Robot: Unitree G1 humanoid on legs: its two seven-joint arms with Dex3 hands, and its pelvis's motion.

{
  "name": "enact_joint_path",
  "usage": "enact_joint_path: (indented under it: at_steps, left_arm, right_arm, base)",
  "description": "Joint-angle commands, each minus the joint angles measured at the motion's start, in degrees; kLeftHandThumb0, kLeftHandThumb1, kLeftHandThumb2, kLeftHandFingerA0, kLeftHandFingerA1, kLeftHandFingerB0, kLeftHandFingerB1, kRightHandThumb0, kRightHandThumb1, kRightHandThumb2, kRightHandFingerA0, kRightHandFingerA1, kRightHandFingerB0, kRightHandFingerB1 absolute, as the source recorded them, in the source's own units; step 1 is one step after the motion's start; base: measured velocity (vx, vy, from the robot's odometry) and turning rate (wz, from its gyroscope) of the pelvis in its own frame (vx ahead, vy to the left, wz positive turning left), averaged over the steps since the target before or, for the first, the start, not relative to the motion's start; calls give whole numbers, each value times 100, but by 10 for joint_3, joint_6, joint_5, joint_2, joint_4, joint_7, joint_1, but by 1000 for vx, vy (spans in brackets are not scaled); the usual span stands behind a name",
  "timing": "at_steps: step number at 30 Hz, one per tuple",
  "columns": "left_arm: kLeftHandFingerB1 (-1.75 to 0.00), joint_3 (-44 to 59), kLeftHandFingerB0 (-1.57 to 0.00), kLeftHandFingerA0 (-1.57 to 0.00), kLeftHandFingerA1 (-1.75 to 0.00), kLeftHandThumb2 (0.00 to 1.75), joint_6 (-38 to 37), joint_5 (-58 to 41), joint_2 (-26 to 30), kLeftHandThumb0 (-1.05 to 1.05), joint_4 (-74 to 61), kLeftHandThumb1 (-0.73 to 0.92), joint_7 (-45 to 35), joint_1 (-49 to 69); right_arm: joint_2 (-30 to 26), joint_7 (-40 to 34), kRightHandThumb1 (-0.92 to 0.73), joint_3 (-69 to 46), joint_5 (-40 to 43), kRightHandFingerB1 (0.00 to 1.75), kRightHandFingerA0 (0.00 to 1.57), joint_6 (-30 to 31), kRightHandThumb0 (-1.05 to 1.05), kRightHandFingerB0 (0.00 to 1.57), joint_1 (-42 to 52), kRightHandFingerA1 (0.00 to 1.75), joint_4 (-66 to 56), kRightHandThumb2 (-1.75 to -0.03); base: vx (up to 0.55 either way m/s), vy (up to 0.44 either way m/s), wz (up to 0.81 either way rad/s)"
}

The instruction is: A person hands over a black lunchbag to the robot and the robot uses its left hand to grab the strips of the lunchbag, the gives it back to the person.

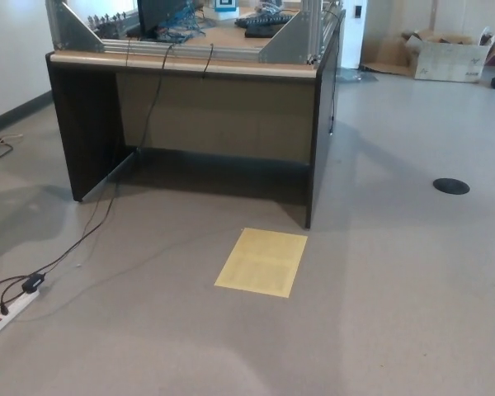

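Note:
No lunchbag and no person show in the head view. Neither of my hands nor any part of my arms is in the picture. Only the room ahead is visible: grey floor and a dark desk (pixel 190 124).
The dark desk stands ahead with metal frames (pixel 293 37) and cables on top. A yellow sheet (pixel 262 261) lies on the floor before it. A white power strip (pixel 7 312) with a black cable lies at the left. A cardboard box (pixel 450 58) and a round floor cap (pixel 451 186) sit at the right.

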Motion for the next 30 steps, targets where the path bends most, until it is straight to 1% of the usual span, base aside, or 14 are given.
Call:
enact_joint_path:
  at_steps: [1, 2, 4, 5, 6, 9, 10, 12, 16, 17, 18, 26, 28, 30]
  left_arm:
    - [-24, 26, -8, -4, -23, 88, -67, -91, 6, -77, 53, 51, -94, -16]
    - [-25, 26, -7, -4, -24, 88, -66, -89, 6, -77, 57, 50, -96, -19]
    - [-25, 28, -8, -4, -25, 88, -67, -87, 6, -78, 61, 51, -100, -21]
    - [-25, 29, -7, -4, -25, 88, -65, -89, 7, -78, 61, 51, -106, -21]
    - [-24, 30, -9, -5, -24, 60, -63, -90, 8, -79, 61, 65, -111, -21]
    - [-24, 31, -8, -4, -24, 60, -62, -93, 8, -79, 67, 65, -124, -27]
    - [-21, 31, -11, -6, -20, 70, -65, -90, 10, -84, 69, 57, -124, -28]
    - [-24, 33, -9, -5, -24, 60, -72, -91, 9, -78, 75, 65, -126, -31]
    - [-24, 34, -8, -4, -24, 88, -73, -88, 7, -78, 81, 51, -126, -36]
    - [-24, 32, -10, -6, -24, 60, -71, -80, 10, -80, 81, 65, -118, -37]
    - [-25, 31, -7, -4, -25, 89, -71, -77, 10, -79, 82, 51, -116, -37]
    - [-25, 36, -10, -4, -23, 87, -72, -90, 7, -78, 77, 50, -132, -31]
    - [-24, 36, -10, -5, -24, 60, -72, -89, 7, -77, 77, 62, -132, -32]
    - [-26, 37, -9, -5, -25, 85, -72, -88, 8, -76, 74, 49, -131, -31]
  right_arm:
    - [-6, 2, -77, -9, 18, 31, 29, -20, -74, 21, 0, 36, 7, -64]
    - [-5, 3, -62, -10, 20, 42, 22, -19, -77, 16, 0, 46, 5, -92]
    - [-4, 5, -62, -11, 22, 42, 22, -17, -77, 16, 1, 46, 6, -92]
    - [-5, 3, -77, -10, 20, 32, 30, -18, -74, 21, 2, 36, 6, -63]
    - [-6, 1, -75, -10, 18, 32, 29, -21, -74, 21, 2, 36, 8, -64]
    - [-5, 4, -77, -12, 23, 32, 30, -20, -74, 22, -1, 36, 13, -63]
    - [-4, 7, -62, -12, 25, 42, 23, -16, -77, 17, -1, 46, 13, -92]
    - [-5, 7, -62, -11, 24, 43, 24, -17, -77, 17, 3, 47, 11, -92]
    - [-9, 5, -63, -9, 21, 43, 26, -13, -77, 16, 0, 47, 10, -93]
    - [-8, 6, -62, -9, 22, 43, 26, -13, -77, 17, 1, 47, 10, -92]
    - [-8, 5, -62, -8, 22, 43, 26, -13, -77, 17, 3, 47, 8, -92]
    - [-4, 3, -60, -11, 27, 44, 31, -18, -76, 18, 2, 49, 17, -92]
    - [-4, 2, -60, -11, 26, 44, 32, -20, -75, 19, 1, 49, 17, -92]
    - [-4, 2, -60, -10, 27, 44, 32, -21, -76, 19, 0, 49, 18, -92]
  base:
    - [0, 0, 0]
    - [0, 0, 0]
    - [0, 0, 0]
    - [0, 0, 0]
    - [0, 0, 0]
    - [0, 0, 0]
    - [0, 0, 0]
    - [0, 0, 0]
    - [0, 0, 0]
    - [0, 0, 0]
    - [0, 0, 0]
    - [0, 0, 0]
    - [0, 0, 0]
    - [0, 0, 0]
